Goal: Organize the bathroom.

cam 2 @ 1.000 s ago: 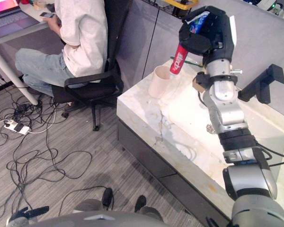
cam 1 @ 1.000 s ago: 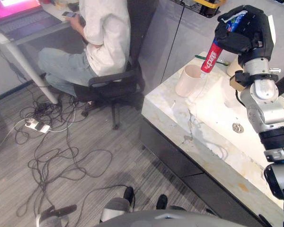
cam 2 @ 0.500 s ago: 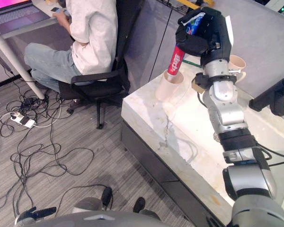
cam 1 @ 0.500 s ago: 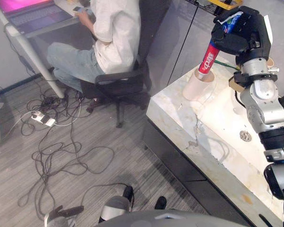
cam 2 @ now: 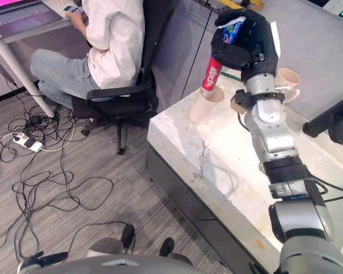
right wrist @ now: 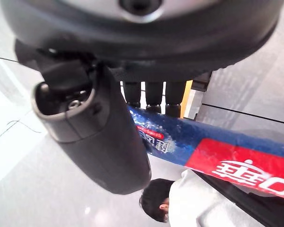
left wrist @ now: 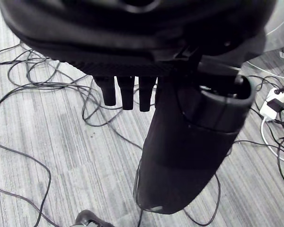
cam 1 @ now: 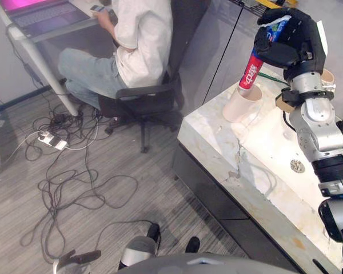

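My right hand (cam 1: pixel 291 41) is raised over the far corner of the marble counter (cam 1: pixel 217 134) and is shut on a red and blue toothpaste tube (cam 1: pixel 250 69). The tube hangs slanted, its lower tip at the mouth of a pale pink cup (cam 1: pixel 240 105) standing on that corner. In the right wrist view the fingers (right wrist: pixel 154 96) and thumb (right wrist: pixel 97 137) wrap the tube (right wrist: pixel 217 153). My left hand (left wrist: pixel 132 52) hangs low over the floor, fingers (left wrist: pixel 125 92) straight and holding nothing.
A second cup (cam 2: pixel 288 80) and a green toothbrush (cam 1: pixel 270 76) lie behind my right hand. The sink drain (cam 1: pixel 297 166) is in the basin. A person on a black office chair (cam 1: pixel 143 103) sits close to the counter's corner. Cables and a power strip (cam 1: pixel 51 141) cover the floor.
The camera has shifted. My right hand has carried the tube from beside the pink cup's rim to over its mouth. The left hand is unchanged.
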Controlling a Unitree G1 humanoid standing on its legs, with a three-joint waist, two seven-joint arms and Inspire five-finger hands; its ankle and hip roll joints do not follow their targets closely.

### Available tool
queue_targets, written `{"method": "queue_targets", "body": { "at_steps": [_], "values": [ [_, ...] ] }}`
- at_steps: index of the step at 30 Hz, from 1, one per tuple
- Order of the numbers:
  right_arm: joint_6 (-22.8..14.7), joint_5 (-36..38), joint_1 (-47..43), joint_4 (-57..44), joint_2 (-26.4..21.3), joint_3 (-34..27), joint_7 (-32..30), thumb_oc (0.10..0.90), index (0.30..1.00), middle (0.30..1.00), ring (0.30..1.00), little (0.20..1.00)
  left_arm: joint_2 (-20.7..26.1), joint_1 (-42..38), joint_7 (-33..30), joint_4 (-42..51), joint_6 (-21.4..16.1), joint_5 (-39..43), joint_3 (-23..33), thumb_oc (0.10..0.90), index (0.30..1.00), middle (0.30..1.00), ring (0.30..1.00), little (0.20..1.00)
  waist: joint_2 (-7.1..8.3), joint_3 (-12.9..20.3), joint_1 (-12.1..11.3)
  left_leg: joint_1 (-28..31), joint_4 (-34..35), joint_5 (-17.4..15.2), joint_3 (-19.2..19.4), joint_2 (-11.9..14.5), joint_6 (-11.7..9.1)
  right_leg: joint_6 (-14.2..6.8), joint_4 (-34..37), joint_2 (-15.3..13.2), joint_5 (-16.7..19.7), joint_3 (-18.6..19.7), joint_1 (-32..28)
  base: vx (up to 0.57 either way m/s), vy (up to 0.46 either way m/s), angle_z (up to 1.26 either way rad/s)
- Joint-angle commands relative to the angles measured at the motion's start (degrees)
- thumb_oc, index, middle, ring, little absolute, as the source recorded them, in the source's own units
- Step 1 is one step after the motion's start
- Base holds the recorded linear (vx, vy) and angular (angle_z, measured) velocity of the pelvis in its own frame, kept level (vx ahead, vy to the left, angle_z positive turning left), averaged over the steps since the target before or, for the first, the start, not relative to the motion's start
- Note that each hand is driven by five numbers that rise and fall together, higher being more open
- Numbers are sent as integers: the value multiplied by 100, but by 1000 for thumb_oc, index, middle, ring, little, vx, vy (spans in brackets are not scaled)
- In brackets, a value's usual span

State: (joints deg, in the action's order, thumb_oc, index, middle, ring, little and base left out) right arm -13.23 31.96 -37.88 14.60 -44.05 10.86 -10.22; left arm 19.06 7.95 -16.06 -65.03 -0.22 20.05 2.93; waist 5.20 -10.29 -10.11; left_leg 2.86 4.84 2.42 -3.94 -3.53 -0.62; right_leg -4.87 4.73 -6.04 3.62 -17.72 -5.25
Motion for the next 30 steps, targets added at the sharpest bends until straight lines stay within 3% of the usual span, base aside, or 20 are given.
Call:
{"method": "queue_targets", "body": {
  "at_steps": [1, 16, 22, 25, 27, 30],
  "values": [
    [-589, -44, -386, -767, 7, -450, -150, 800, 900, 900, 900, 900, 369, 241, -173, -213, -194, -168, -157, 800, 900, 900, 900, 900, -105, 502, 78, 230, -1, -262, 614, 32, 152, -138, -224, 222, -273, 216, -47, -3, 6, -6],
    [-388, -1, 213, -1476, 363, -733, -297, 800, 900, 900, 900, 900, 285, 171, -297, -259, -163, -80, -157, 800, 900, 900, 900, 900, -169, 537, 278, 264, 16, -300, 757, 37, 182, -146, -253, 228, -267, 366, 6, -19, 10, -6],
    [-500, 192, 284, -1632, 353, -834, -452, 800, 900, 900, 900, 900, 248, 138, -313, -317, -207, -32, -142, 800, 900, 900, 900, 900, -162, 557, 331, 269, 16, -314, 799, 43, 184, -143, -263, 238, -272, 401, 18, -48, 14, -1],
    [-755, 291, 457, -2192, 291, -1170, -907, 800, 900, 900, 900, 900, 204, 77, -306, -338, -285, -43, -137, 800, 900, 900, 900, 900, -172, 567, 460, 289, 16, -330, 881, 66, 184, -157, -314, 247, -267, 491, 59, -127, 43, -4],
    [-603, -62, 510, -2337, 273, -1292, -1262, 800, 900, 900, 900, 900, 207, 37, -207, -327, -250, -172, -171, 800, 900, 900, 900, 900, -177, 572, 514, 299, 16, -348, 898, 66, 190, -160, -345, 262, -275, 551, 86, -68, 34, -6],
    [-464, -556, 886, -2853, -203, -1755, -1976, 800, 900, 900, 900, 900, 199, -35, -57, -239, -249, -471, -342, 800, 900, 900, 900, 900, -195, 566, 794, 298, 16, -347, 945, 67, 219, -204, -517, 301, -214, 879, 256, -87, 65, -8]
  ]
}}
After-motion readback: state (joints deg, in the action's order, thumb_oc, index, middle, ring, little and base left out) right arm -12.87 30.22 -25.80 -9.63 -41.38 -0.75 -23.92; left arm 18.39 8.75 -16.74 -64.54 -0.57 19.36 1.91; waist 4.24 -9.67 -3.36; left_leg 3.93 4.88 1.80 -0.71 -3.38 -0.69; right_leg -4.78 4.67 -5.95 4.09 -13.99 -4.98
